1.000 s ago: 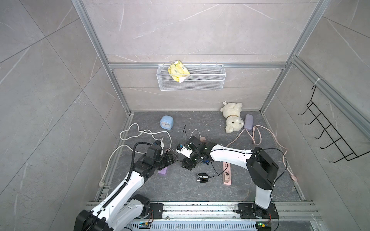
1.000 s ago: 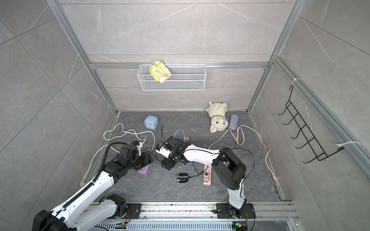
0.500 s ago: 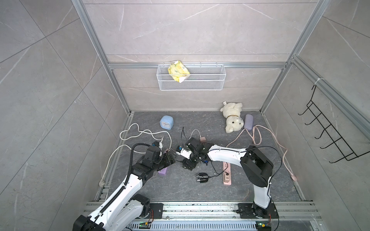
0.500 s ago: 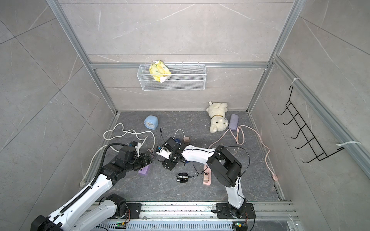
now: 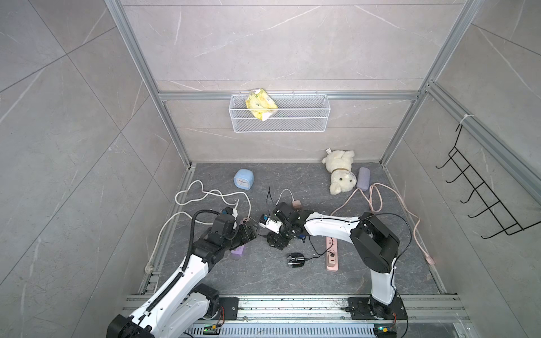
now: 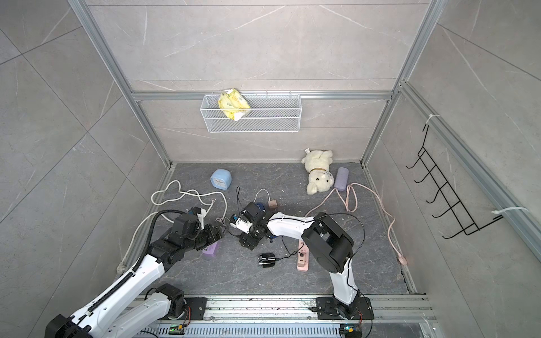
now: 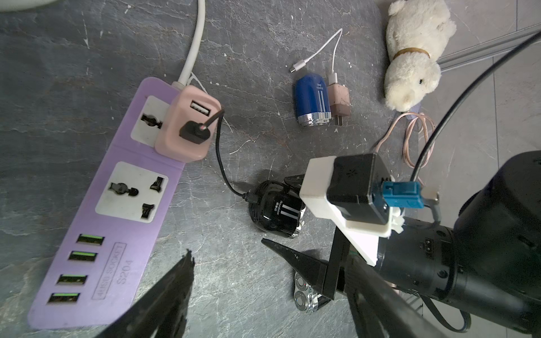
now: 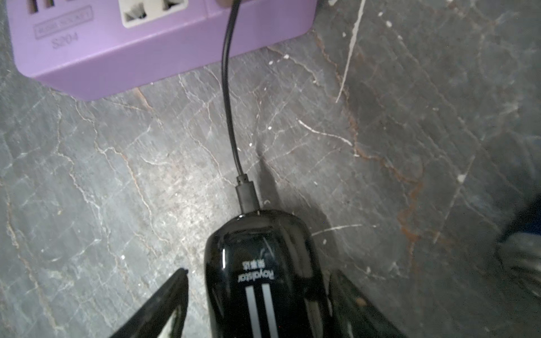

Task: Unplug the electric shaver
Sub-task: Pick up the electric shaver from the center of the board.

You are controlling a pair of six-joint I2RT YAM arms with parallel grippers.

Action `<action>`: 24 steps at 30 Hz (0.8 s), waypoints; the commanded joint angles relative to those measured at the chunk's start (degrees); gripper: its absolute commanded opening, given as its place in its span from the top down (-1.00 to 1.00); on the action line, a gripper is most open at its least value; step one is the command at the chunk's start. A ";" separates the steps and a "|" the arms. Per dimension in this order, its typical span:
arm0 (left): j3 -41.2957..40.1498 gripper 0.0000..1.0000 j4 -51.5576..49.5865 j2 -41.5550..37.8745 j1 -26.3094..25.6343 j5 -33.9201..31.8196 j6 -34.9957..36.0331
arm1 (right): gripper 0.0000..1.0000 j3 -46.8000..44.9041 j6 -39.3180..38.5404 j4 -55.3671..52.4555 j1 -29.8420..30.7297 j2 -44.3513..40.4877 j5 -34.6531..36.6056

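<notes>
On the dark grey stone table (image 5: 263,278), the right arm (image 5: 330,228) stretches low, right end effector (image 8: 257,272) open astride the glossy black electric shaver (image 8: 263,248), cabled to a pink adapter (image 7: 187,128) on the purple power strip (image 7: 140,234). The left arm (image 5: 187,272) crouches over that strip, left end effector (image 7: 225,248) wide open, empty.

The flat purple plastic power strip (image 7: 137,234) carries, near its four USB ports, a framed label "4USB SOCKET" with "S204" printed beside the frame. In the right wrist view this power strip (image 8: 164,49) shows "S204" clearly, but the framed words are too blurred to read. The glossy black electric shaver (image 8: 260,278) has the brand "Royalstar" in white with a few Chinese characters beside it and two white stripes, while the small white print on the rounded blue electric shaver (image 7: 311,101) and the green print on the crumpled yellow packet (image 5: 260,104) cannot be read.
</notes>
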 commanded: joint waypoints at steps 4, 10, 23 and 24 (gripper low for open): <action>-0.40 -0.72 1.59 -1.04 -0.13 -0.27 -0.20 | -0.51 -1.07 -0.75 0.46 0.05 1.07 -0.27; -0.45 -0.72 1.72 -0.61 -0.16 0.01 -0.24 | -0.46 -1.05 -1.01 0.42 0.17 1.99 -0.56; -1.99 -0.72 0.35 -4.44 -0.16 -0.42 -1.70 | -0.09 -3.64 0.87 2.67 0.58 -1.34 -1.69; -2.21 -0.72 0.37 -4.70 -0.19 -0.35 -1.77 | -0.07 -4.17 1.25 3.23 0.59 -2.16 -2.14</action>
